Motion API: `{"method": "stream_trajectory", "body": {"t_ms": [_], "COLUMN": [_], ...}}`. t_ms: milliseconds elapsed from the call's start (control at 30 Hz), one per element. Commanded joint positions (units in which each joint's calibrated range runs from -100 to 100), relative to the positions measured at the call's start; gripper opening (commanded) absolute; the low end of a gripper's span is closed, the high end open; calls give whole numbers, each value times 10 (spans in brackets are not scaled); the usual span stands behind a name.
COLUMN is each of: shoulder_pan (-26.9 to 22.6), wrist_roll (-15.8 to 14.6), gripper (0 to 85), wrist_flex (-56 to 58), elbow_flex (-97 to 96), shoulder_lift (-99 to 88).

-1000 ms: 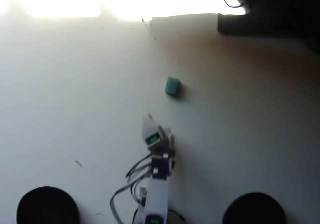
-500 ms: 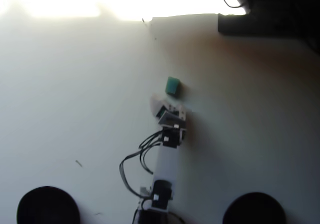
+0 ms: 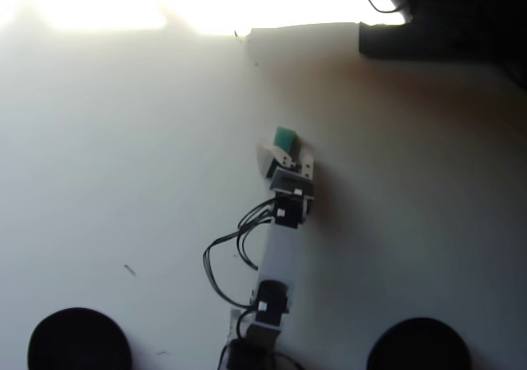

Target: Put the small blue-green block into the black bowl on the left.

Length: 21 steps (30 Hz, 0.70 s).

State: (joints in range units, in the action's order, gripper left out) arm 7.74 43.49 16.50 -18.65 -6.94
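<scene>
In the overhead view the small blue-green block [image 3: 285, 136] lies on the white table just above the middle. My gripper [image 3: 285, 151] has come up to its near side and covers the block's lower edge. The jaws look spread, with a white finger [image 3: 268, 156] to the left of the block, so the gripper reads as open and holds nothing. The black bowl [image 3: 78, 340] sits at the bottom left corner, far from the gripper. My arm stretches up from the bottom centre with loose black wires on its left.
A second, look-alike black bowl [image 3: 418, 346] sits at the bottom right. Dark equipment [image 3: 445, 20] with a cable fills the top right edge. Strong glare washes out the table's top left. A tiny dark speck [image 3: 129, 269] lies at the left.
The arm has stretched upward in the view, carrying the gripper from below the block to right against its near side. The block has not moved.
</scene>
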Motion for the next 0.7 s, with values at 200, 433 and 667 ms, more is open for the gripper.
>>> {"method": "stream_trajectory", "body": {"t_ms": [200,433,667], "shoulder_pan": [2,1,-26], "wrist_roll": [1,-24,-90], "gripper": [413,27,27], "wrist_flex": [-28,-46,-15], "elbow_flex": [66,66,3], "shoulder_lift": [55,53,-28]}}
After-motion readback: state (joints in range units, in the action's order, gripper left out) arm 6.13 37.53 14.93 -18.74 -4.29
